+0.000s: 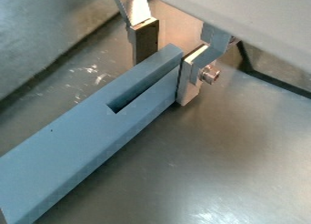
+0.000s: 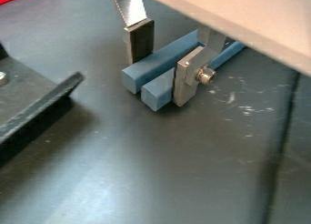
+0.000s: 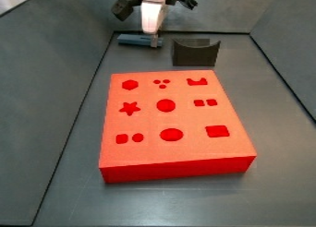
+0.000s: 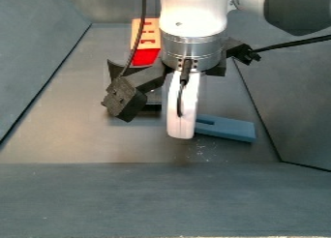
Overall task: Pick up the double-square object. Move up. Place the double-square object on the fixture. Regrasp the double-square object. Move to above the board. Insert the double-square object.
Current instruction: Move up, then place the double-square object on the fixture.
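Though half-hidden, fingers [image 2: 165,59] straddle double-square object [image 2: 170,66]

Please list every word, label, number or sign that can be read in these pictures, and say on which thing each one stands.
None: no readable text shows in any view.
The board bears only shaped cut-outs.
The double-square object, the fixture and the gripper, low over that object, carry no markings.
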Robot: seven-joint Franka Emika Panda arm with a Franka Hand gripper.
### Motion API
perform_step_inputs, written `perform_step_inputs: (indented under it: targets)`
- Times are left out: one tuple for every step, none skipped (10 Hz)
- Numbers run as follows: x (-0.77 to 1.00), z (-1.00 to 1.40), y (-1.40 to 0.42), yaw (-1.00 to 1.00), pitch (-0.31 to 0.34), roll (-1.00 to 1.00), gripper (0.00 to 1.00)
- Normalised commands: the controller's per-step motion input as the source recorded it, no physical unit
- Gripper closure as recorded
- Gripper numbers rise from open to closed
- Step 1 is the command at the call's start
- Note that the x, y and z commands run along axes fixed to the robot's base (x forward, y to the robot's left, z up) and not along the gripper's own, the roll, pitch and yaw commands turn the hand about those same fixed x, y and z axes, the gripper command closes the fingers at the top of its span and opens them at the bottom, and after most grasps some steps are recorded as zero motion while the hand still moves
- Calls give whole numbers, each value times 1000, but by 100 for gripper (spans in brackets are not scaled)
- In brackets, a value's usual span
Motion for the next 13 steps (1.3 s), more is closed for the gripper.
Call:
perform_step_inputs:
  targets:
    - [0,833,0,0,0,0,100]
    - [-70,790,-1,-33,32,-6,100]
    - [-93,707,-2,-41,50,3,100]
    - [-52,555,-4,-42,69,26,100]
    - [-29,421,-2,-35,83,40,100]
    - [-17,231,-4,-14,96,57,100]
    - [0,1000,0,0,0,0,100]
    - [3,1000,0,6,6,5,100]
    - [-8,1000,3,5,29,17,100]
    - [-17,1000,-3,0,53,39,100]
    - [-21,1000,-4,4,67,57,100]
    - [-23,1000,-7,14,79,73,100]
    - [-27,1000,-8,16,84,76,100]
